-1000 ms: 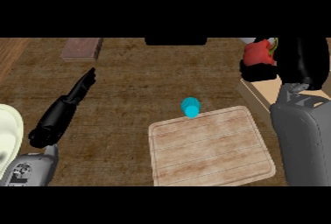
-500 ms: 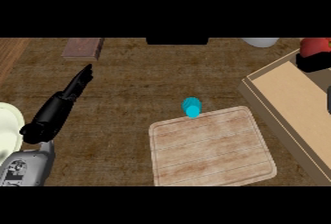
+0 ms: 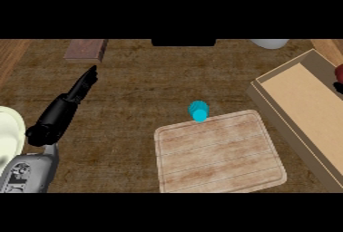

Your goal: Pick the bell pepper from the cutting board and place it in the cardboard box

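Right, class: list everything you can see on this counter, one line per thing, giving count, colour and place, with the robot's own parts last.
cutting board: one, pale wood, lower centre, nothing on it.
cardboard box: one, tan, open, along the right edge.
red object: one, dark red, only partly in view at the right edge over the box; too little shows to name it.
cyan object: one, bright cyan, at the board's upper edge.
brown block: one, reddish brown, upper left.
white object: one, white, at the top edge, cut off.
pale plate: one, cream, left edge, partly hidden.
counter: one, dark brown wood grain.
left hand: one, black, fingers straight, at left on a grey forearm.
right hand: not clearly visible.
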